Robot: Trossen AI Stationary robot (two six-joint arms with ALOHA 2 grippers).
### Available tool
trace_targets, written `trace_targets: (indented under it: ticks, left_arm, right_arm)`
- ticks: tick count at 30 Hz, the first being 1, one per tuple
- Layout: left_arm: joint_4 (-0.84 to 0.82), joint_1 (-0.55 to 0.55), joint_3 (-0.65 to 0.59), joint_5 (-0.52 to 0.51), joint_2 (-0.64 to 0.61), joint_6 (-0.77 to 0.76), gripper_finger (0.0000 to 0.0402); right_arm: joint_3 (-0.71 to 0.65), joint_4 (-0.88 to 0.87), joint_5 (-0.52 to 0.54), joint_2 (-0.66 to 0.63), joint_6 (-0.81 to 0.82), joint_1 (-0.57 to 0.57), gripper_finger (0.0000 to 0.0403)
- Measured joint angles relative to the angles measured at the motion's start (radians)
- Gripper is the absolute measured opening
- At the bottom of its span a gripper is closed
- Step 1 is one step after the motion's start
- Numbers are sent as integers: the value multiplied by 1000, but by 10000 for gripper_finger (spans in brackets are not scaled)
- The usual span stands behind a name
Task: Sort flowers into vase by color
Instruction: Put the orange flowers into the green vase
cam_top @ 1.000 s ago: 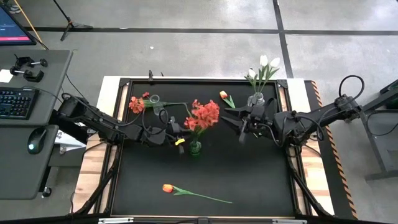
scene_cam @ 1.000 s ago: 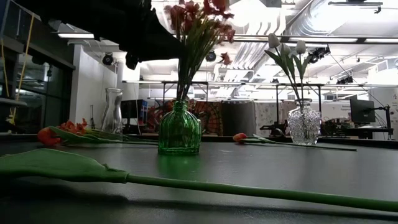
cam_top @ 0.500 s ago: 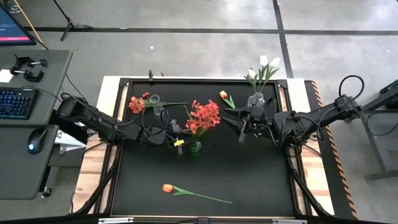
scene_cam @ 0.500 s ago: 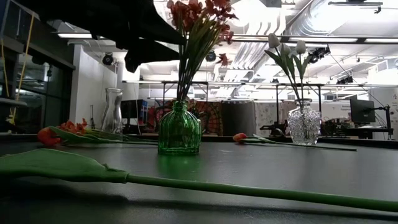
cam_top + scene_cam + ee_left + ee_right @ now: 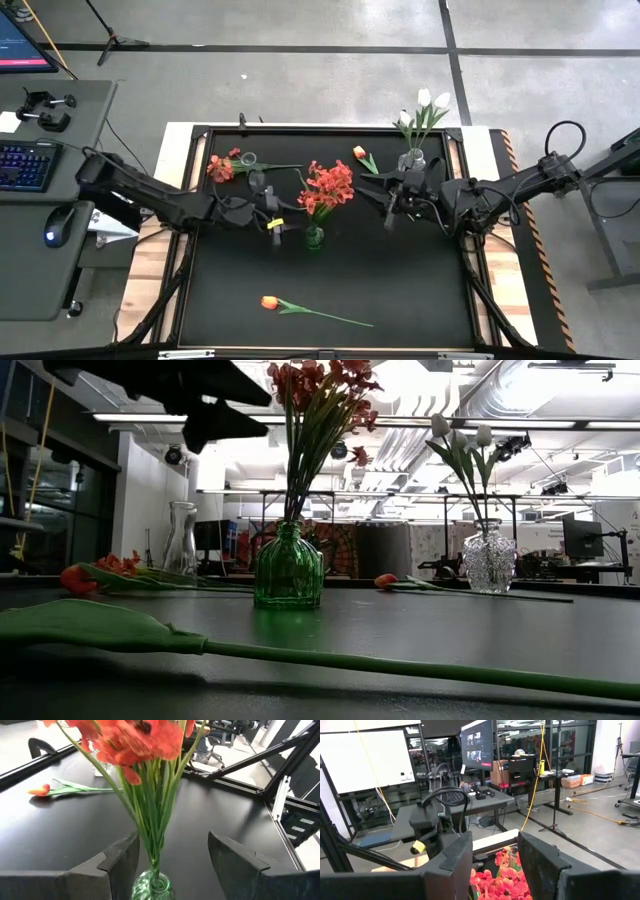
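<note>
Change: since a second ago we are drawing the left gripper (image 5: pixel 272 222) back from the ribbed green glass vase (image 5: pixel 314 237), jaws parting wide and empty.
Red flowers: the bushy red-orange blossoms (image 5: pixel 326 186) are standing in the green vase, stems leaning.
Right gripper (image 5: pixel 385 203): we are waiting beside the clear cut-glass vase (image 5: pixel 411 159) of white tulips (image 5: pixel 430 100), fingers apart, holding nothing.
Step advice: we are judging a straight, level retreat best, so no finger catches the stems.
Around: one orange tulip (image 5: pixel 270 302) is lying near the front edge, another orange tulip (image 5: pixel 359 153) near the clear vase, a loose red-orange sprig (image 5: pixel 220 167) beside an empty clear glass vase (image 5: pixel 249 160).
Obstacles: the tall bouquet is crowding the path between the arms.
</note>
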Motion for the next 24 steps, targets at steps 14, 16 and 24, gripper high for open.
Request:
trace_targets:
  ticks: [14,16,24]
  left_arm:
    - [-354,0,0,79,-255,-100,224]
    - [-374,0,0,78,-282,-118,224]
    - [-726,38,0,33,-277,-406,224]
  right_arm:
    - [0,2,0,0,-3,0,147]
    - [0,2,0,0,-3,0,147]
    - [0,-5,0,0,13,0,147]
